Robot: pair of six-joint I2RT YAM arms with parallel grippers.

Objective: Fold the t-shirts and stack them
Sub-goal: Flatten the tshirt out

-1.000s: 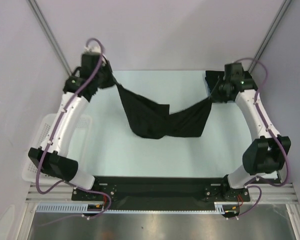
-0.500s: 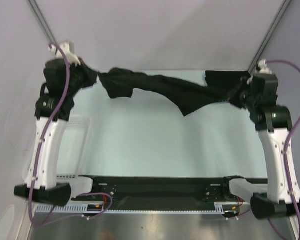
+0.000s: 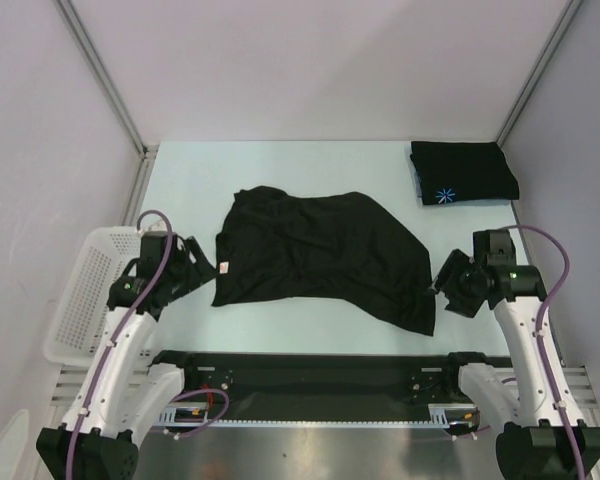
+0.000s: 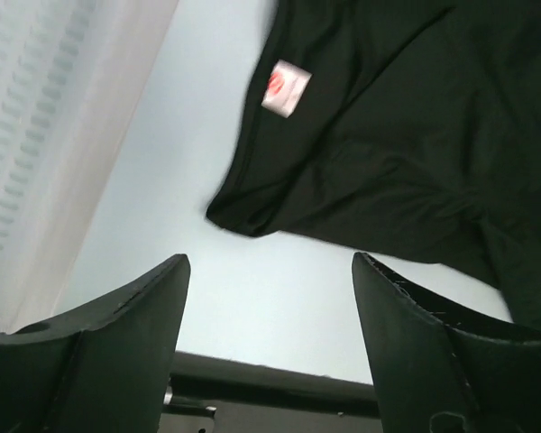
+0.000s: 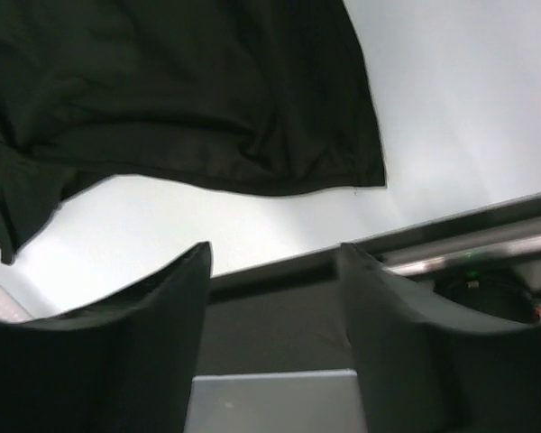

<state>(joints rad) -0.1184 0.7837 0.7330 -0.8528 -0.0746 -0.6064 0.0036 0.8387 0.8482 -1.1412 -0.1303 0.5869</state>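
A black t-shirt [image 3: 320, 252] lies spread and a little rumpled on the middle of the table, its white neck label [image 3: 223, 267] at the left edge; the label [image 4: 285, 88] also shows in the left wrist view. A second black t-shirt [image 3: 463, 172], folded, with a light-blue starburst logo, rests at the far right corner. My left gripper [image 3: 202, 267] hangs open just left of the spread shirt, holding nothing [image 4: 270, 262]. My right gripper [image 3: 441, 283] is open beside the shirt's right hem [image 5: 252, 176], and its gap [image 5: 275, 253] is empty.
A white mesh basket [image 3: 80, 295] sits at the table's left edge. The black mounting rail [image 3: 310, 370] runs along the near edge between the arm bases. Metal frame posts rise at the two far corners.
Both grippers held the shirt stretched in the air at the back. They have let go and drawn back to the near side, and the shirt now lies flat on the table.
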